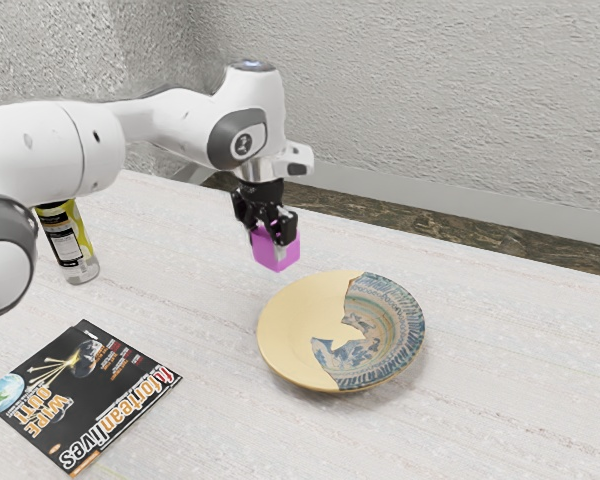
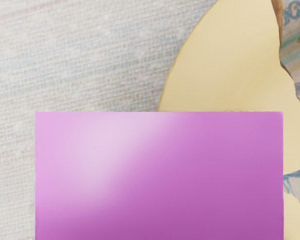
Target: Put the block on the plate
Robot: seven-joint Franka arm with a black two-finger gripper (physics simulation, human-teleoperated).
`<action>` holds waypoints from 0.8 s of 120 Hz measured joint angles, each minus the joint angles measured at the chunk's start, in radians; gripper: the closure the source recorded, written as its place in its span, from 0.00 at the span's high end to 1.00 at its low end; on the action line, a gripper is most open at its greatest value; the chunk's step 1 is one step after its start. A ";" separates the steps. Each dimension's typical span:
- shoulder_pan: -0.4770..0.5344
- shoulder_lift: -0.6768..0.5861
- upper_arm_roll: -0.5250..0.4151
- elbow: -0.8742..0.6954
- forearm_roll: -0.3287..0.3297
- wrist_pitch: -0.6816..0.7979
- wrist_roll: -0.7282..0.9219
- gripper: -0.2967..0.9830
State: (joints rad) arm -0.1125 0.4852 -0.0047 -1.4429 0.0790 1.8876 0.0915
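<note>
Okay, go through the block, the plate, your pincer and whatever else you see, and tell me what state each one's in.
Magenta cube-shaped block: gripped, held in the air, off the plate.
Black two-finger pincer: closed on the block.
Round cream ceramic plate with blue-patterned section: lying face up.
Black glossy paper magazine: closed, flat, cover up.
Cylindrical container with yellow-and-black label: standing upright, top hidden.
</note>
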 joint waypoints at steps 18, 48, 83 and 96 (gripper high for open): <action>-0.088 0.006 -0.019 0.000 0.001 -0.010 -0.001 0.52; -0.157 0.043 -0.030 0.000 0.000 -0.012 -0.001 0.52; -0.169 0.084 -0.037 0.000 -0.001 -0.011 0.001 0.53; -0.169 0.106 -0.043 -0.001 -0.002 -0.009 0.001 0.53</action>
State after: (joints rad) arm -0.2810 0.5914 -0.0475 -1.4438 0.0772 1.8786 0.0927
